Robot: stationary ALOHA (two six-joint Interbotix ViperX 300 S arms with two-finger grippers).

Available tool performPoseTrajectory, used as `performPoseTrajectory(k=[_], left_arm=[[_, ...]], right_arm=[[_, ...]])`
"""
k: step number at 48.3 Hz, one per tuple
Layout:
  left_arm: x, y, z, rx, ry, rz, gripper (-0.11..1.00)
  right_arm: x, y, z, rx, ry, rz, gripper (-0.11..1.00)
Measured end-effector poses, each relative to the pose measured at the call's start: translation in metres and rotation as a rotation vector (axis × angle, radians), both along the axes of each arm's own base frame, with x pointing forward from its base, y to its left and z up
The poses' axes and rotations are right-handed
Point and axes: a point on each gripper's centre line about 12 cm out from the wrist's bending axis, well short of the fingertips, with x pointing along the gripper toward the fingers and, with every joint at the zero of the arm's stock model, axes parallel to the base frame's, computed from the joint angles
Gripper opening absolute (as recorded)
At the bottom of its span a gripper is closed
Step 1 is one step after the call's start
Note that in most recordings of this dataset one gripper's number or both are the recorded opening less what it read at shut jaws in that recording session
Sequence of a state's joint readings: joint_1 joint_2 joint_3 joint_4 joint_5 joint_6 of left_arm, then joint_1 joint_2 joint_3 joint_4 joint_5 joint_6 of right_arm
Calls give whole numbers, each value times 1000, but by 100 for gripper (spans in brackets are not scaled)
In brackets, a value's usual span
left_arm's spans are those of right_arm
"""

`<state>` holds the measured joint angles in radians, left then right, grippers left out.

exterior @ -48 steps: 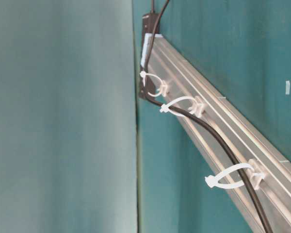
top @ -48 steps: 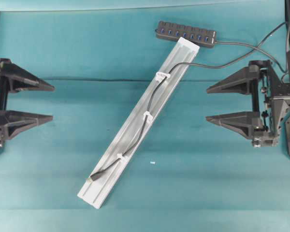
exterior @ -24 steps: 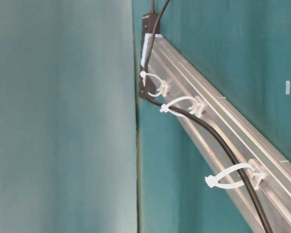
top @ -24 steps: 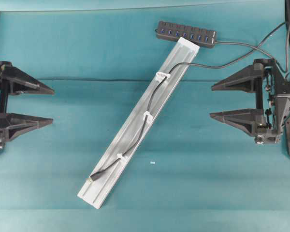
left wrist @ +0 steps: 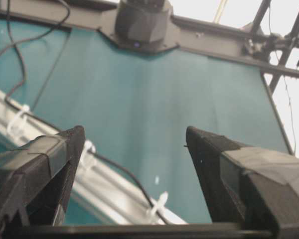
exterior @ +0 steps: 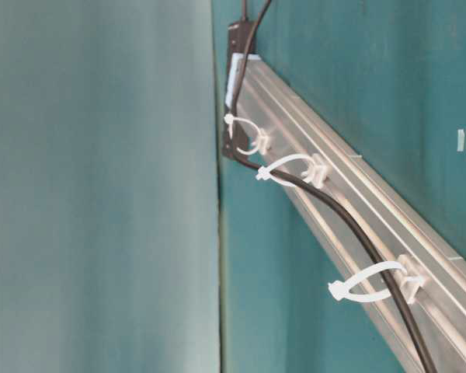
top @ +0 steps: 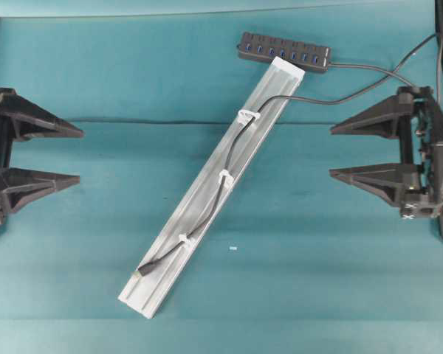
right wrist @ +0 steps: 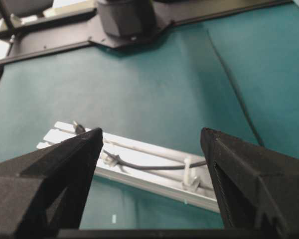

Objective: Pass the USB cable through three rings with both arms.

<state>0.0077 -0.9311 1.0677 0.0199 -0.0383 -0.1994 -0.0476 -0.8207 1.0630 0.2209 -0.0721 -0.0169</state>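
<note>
- USB cable (top: 225,166) lies along the silver rail (top: 207,203), which runs diagonally across the teal bench (top: 96,243); it passes through all three rings, the upper ring (top: 248,116), the middle ring (top: 226,177) and the lower ring (top: 184,239).
- Its plug end (top: 139,272) rests on the rail near the lower end; the other end leaves the rail near the top and curves off to the right of the overhead view.
- A black hub (top: 284,51) with a row of blue ports lies just beyond the rail's upper end.
- No brand, label or writing can be read on any item; a small white fleck (top: 232,248) lies on the bench beside the rail.
- The left end effector (top: 80,156) is released, jaws wide apart and empty, well apart from the rail.
- The right end effector (top: 331,152) is likewise released and empty.
- Against the frame a second ago, the right end effector has drawn back towards the right edge; the left one sits about where it was, and cable, rail and rings are unchanged.
</note>
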Motion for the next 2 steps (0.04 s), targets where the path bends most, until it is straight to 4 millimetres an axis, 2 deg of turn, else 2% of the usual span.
performPoseTrajectory(k=[2], left_arm=[[1,0,-1,0,8,-1,90]], right_arm=[[-3,0,1,0,-9,0,85]])
